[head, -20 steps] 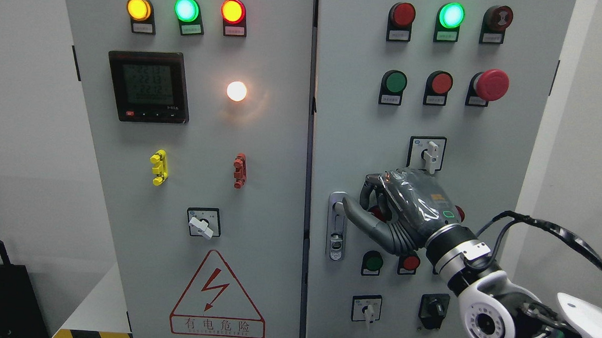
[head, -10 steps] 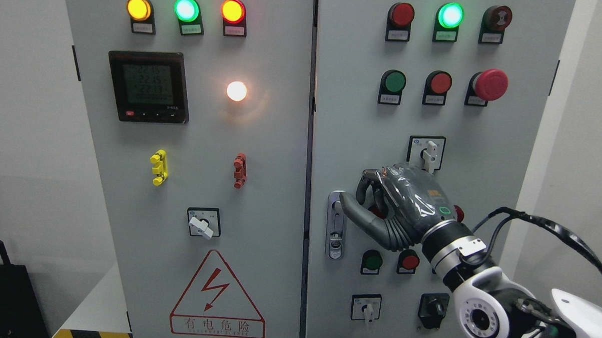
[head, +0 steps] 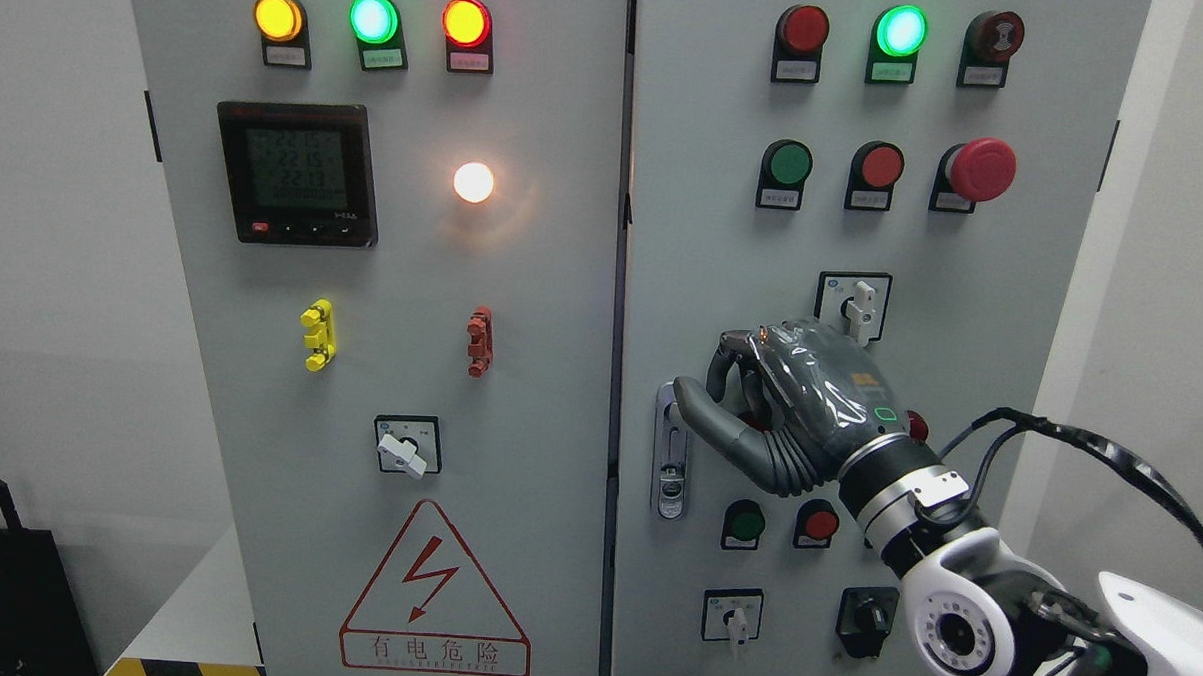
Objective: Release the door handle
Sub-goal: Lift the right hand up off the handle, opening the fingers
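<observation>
I am reaching my dark grey right hand (head: pixel 794 410), wrapped in clear plastic film, in from the lower right toward the right door of the pale grey metal control cabinet (head: pixel 705 252). My thumb tip is hovering in front of the top of the silver oblong door handle (head: pixel 670 450), which is mounted upright near the door's left edge, just right of the seam between the two doors. My other fingers (head: pixel 729 362) are curling down above and to the right of the handle, apart from it, so the hand is bent loosely and gripping nothing; not even the thumb is in contact.

My wrist is covering part of a row of small buttons; a green round button (head: pixel 746 524) and a red round button (head: pixel 820 525) are showing just below my palm. A white rotary selector switch (head: pixel 856 305) is sitting just above my knuckles. Higher up, a red mushroom-shaped stop button (head: pixel 983 169) is standing out from the panel. My left arm is out of view.
</observation>
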You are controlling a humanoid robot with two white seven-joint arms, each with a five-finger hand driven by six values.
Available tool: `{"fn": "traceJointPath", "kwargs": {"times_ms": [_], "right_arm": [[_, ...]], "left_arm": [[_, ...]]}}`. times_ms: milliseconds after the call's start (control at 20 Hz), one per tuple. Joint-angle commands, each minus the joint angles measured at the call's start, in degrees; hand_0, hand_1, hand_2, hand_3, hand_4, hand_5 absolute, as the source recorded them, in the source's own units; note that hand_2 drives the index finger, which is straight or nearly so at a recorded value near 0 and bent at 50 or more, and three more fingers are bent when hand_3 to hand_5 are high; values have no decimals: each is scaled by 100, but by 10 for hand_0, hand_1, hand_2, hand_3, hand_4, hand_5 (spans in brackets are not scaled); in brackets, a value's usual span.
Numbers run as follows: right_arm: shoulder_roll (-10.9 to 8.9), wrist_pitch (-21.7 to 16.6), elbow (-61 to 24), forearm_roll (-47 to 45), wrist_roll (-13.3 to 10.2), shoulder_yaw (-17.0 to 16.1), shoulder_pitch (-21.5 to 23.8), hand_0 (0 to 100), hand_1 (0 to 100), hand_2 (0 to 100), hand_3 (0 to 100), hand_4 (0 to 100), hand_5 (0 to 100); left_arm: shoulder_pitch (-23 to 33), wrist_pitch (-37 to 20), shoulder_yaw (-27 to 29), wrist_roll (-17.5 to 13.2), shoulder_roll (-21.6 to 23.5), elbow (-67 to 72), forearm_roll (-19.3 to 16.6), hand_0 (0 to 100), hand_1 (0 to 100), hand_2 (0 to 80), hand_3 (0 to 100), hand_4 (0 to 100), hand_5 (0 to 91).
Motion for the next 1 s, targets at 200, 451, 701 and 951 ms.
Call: {"fn": "traceJointPath", "kwargs": {"times_ms": [200,451,701,951], "right_arm": [[106,-35,4,6,-6,-6,-38,509,163,588,1000,964,1000],[159,-35,-14,6,-6,-6,-47,509,166,588,1000,963,1000],[159,-35,-58,6,-15,-6,-55,509,166,588,1000,963,1000],[159,-96,-102,59,-6,-6,-47,510,166,589,1000,962,1000]], "left_arm": [[176,-2,0,5,0,-176,0,120,389,0,0,0,0],[176,-2,0,5,0,-176,0,120,389,0,0,0,0],[176,-2,0,5,0,-176,0,120,389,0,0,0,0],[176,-2,0,5,0,-176,0,120,389,0,0,0,0]]}}
